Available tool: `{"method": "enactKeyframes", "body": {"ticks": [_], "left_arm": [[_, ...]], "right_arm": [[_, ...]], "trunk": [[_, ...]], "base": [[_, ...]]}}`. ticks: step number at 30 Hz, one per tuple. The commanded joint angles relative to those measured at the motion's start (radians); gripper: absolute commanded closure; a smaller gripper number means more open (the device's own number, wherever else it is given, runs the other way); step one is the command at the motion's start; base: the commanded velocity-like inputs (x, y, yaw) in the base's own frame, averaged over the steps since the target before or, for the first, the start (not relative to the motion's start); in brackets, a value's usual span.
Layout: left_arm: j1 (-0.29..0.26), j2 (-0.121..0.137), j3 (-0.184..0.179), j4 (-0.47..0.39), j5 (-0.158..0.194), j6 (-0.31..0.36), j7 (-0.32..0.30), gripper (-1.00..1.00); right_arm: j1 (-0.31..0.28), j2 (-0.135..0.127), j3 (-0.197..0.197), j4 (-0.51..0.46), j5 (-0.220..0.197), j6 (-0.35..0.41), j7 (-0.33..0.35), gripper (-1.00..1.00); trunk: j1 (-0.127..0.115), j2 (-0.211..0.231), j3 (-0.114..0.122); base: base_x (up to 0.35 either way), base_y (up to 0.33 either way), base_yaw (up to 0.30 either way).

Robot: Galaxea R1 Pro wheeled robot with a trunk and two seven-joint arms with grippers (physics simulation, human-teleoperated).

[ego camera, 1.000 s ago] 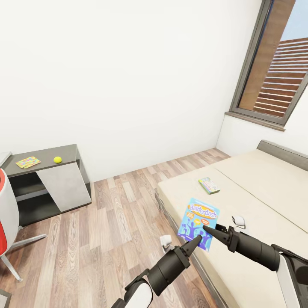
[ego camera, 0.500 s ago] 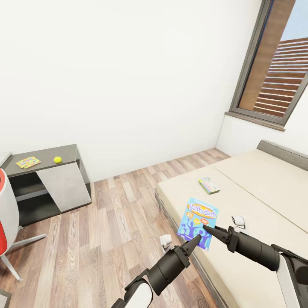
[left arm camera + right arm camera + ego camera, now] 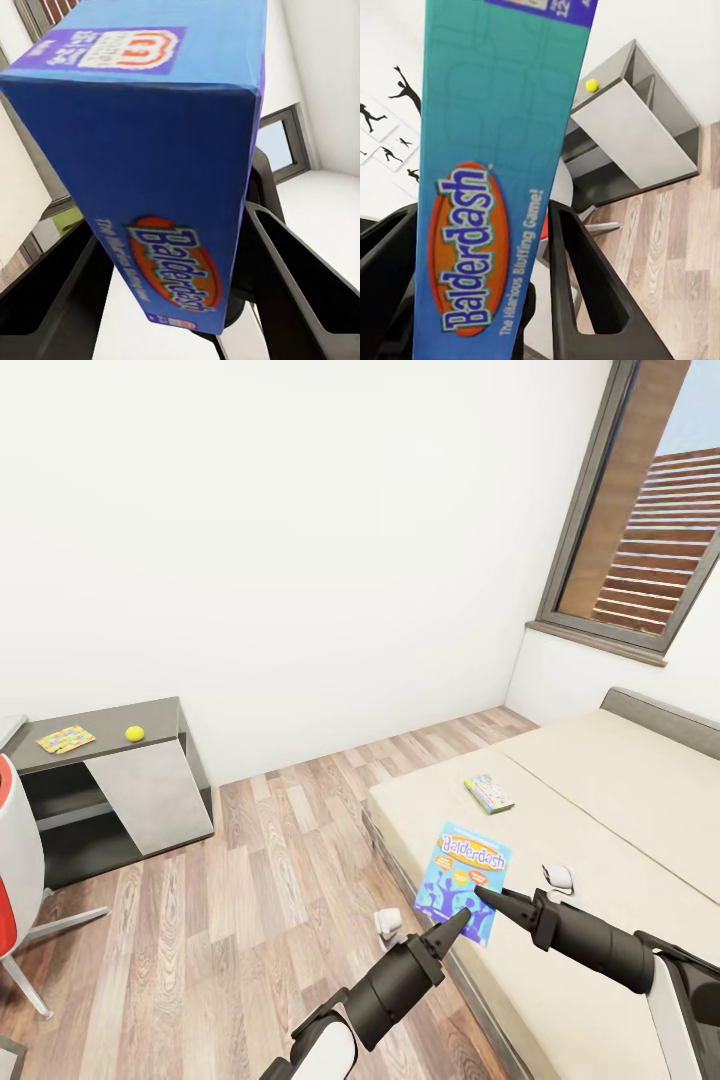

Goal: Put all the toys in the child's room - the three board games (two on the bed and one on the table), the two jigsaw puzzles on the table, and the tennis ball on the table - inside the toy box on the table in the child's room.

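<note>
Blue Balderdash box held upright over the bed edge, pinched at its lower corner between left gripper and right gripper. Both sets of fingers clenched on the broad faces. Probably light, stiff cardboard with smooth faces, so likely to slip or swing; better gripped nearer the middle. Second game flat on bed; ball on table.

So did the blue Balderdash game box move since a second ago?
No. The Balderdash box, held between both grippers, stayed in place: its top edge sits just as high against the small green game as one second ago.
</note>
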Motion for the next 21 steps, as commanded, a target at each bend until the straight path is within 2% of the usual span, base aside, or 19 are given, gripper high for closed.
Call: {"method": "enactKeyframes", "body": {"ticks": [1, 21], "left_arm": [[-0.001, 0.000, 0.002, 0.000, 0.014, 0.010, -0.002, 1.00], [0.000, 0.000, 0.001, -0.008, 0.012, 0.010, -0.002, 1.00]], "right_arm": [[-0.001, 0.000, 0.000, 0.000, -0.008, 0.012, 0.003, 1.00], [0.001, 0.000, 0.000, -0.001, -0.008, 0.014, 0.007, 1.00]], "trunk": [[0.001, -0.002, -0.002], [0.001, -0.002, -0.002]], "base": [[0.000, 0.000, 0.000], [0.000, 0.000, 0.000]]}}
